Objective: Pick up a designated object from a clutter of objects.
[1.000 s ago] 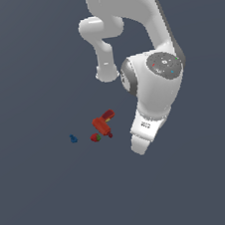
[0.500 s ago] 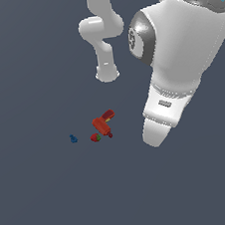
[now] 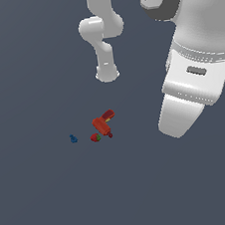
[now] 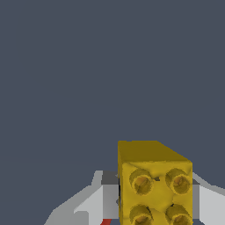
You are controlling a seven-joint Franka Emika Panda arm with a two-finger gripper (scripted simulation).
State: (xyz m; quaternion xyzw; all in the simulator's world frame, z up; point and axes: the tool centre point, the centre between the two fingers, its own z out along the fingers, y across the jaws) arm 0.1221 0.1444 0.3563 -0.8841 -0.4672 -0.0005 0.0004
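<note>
No legible text, label, brand, number or sign in either view: the dark rectangular patch on the white arm housing point(image 3: 197, 70) is too blurred to read, and the yellow block point(image 4: 154, 184) shows only round studs, no lettering.

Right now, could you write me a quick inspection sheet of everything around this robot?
Surface: plain dark grey floor, no marks seen.
Job's things: yellow studded block low in the wrist view, sitting between the gripper's grey fingers; it does not show in the exterior view.
Clutter: red cluster of elongated pieces, a red-and-green piece touching it, and a small blue piece lying apart toward the exterior view's left.
Grippers: the gripper appears closed on the yellow block; its fingertips are in frame.
Cables: nothing seen.
Surroundings: white robot arm looming close to the camera, its base behind the clutter; otherwise nothing seen.
</note>
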